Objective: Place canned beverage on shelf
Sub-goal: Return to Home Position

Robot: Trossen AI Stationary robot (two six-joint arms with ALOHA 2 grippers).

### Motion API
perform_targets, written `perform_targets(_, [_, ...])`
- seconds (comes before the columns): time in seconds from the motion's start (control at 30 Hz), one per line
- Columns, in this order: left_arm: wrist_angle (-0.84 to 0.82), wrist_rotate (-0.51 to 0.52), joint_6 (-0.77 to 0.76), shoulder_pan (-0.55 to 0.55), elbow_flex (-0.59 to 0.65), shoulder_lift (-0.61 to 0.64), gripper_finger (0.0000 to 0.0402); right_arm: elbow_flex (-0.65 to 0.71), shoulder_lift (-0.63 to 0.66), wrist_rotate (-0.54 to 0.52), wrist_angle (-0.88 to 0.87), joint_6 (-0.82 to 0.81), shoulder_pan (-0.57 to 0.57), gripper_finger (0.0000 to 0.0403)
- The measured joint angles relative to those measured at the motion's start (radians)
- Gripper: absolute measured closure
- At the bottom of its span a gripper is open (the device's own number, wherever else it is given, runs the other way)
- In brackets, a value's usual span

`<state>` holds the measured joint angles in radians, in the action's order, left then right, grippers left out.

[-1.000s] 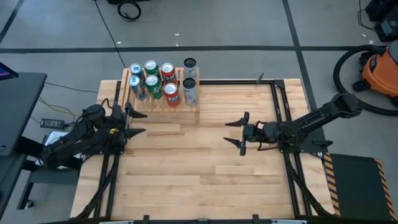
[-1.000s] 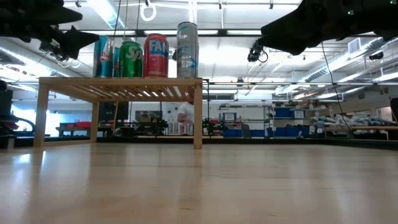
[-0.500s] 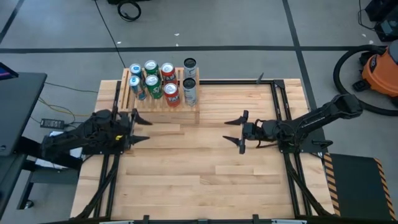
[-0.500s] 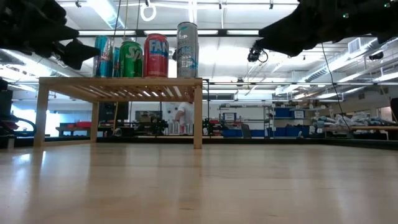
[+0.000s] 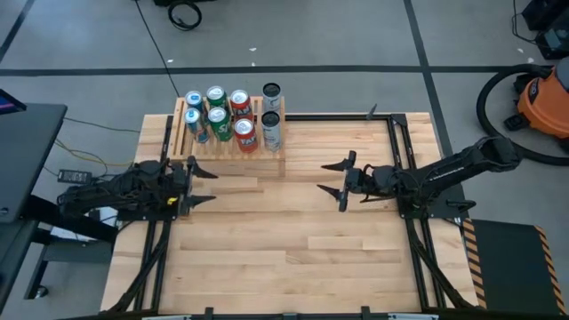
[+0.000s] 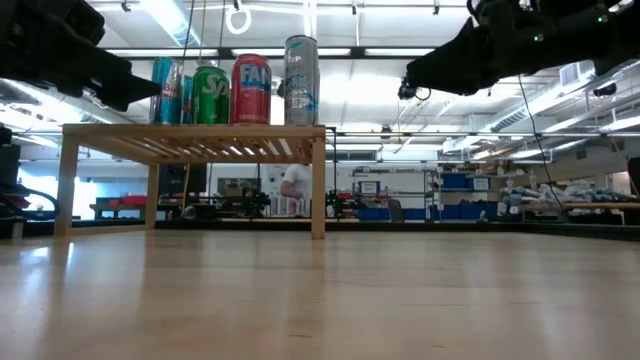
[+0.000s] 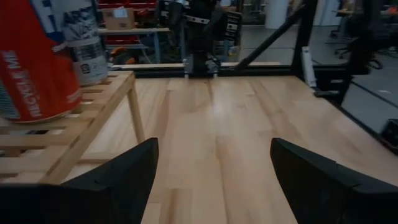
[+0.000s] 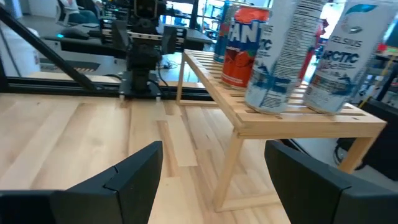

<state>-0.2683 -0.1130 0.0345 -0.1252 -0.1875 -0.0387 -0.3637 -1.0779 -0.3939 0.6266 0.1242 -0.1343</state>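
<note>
I read "RECYCLE ME" on a red can point(image 7: 34, 68), "FAN" on an orange-red can point(image 8: 239, 53), and "CELSIUS ARCTIC" on a white can point(image 8: 339, 59) at the shelf's point(image 8: 292, 121) end

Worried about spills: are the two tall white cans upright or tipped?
Upright: both tall white cans stand on the light-wood slatted shelf, tops up.

Past the far edge of my table point(image 5: 267, 258), the grey floor point(image 5: 356, 36) carries dark lines and a coiled black cable point(image 5: 185, 13). An orange vacuum point(image 5: 544, 102) stands off the far right corner. Ceiling lights point(image 6: 178, 22) glow above blue bins point(image 6: 462, 182).
</note>
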Motion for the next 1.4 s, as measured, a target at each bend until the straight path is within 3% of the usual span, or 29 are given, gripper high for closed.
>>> perform_targets(0.33, [0.000,0.142,0.005,0.082,0.000,0.000,0.0083,0.000,0.000,-0.015,0.000,0.010,0.065,0.0112])
perform_targets(0.57, [-0.018,0.147,0.044,0.108,0.000,0.000,0.0083,0.000,0.000,-0.016,0.000,0.010,0.087,0.0112])
perform_targets(0.97, [-0.045,0.147,-0.030,0.108,0.000,0.000,0.0083,0.000,0.000,-0.015,0.000,0.010,0.092,0.0112])
perform_targets(1.17, [-0.045,0.146,-0.201,0.108,0.001,0.000,0.0083,0.000,0.000,-0.013,0.000,0.010,0.092,0.0112])
perform_targets(1.4, [-0.044,0.146,-0.206,0.108,0.001,0.000,0.0083,-0.001,0.044,-0.012,0.002,0.010,0.092,0.0112])
